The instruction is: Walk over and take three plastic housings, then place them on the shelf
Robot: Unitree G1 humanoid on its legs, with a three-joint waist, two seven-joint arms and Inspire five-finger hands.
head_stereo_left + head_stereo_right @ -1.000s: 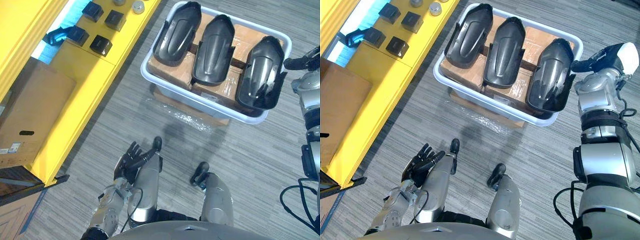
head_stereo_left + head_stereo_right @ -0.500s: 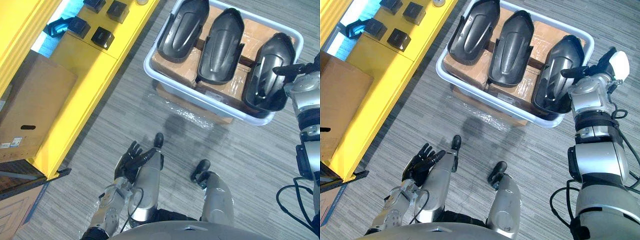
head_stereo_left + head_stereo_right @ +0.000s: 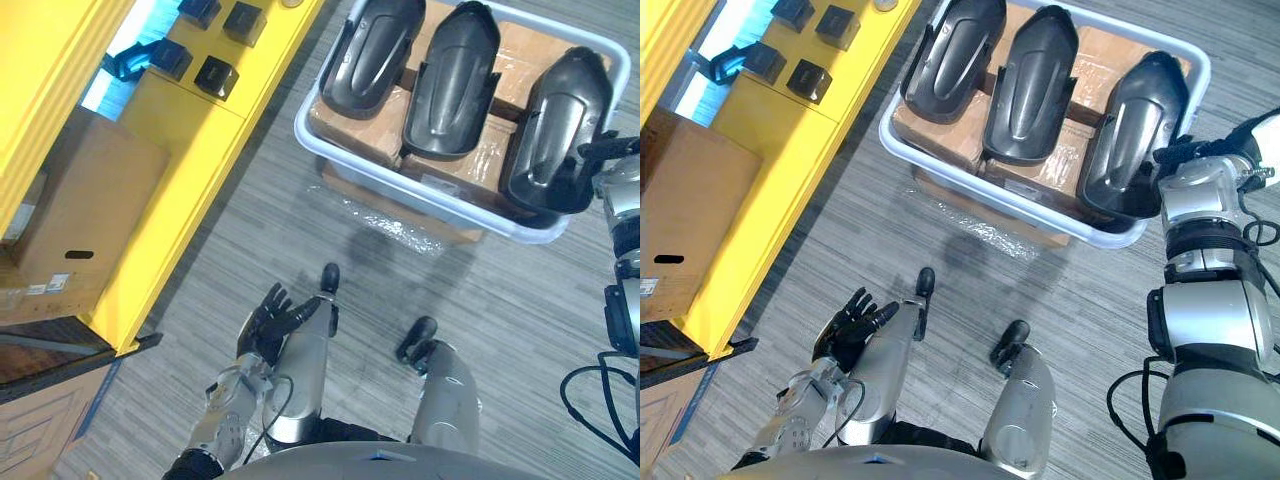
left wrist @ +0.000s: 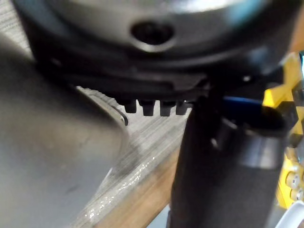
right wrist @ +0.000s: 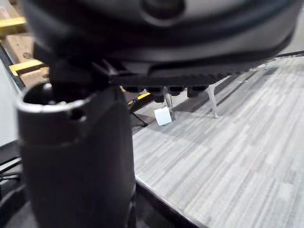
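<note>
Right eye view — three plastic housings, long axes near-to-far in the tub; right hand at rightmost — grip unclear.

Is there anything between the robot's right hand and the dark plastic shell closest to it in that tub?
Nothing visible does. The right hand is at the right end of the pale plastic tub, its fingers right at the edge of the rightmost black plastic housing, with no object between them.
</note>
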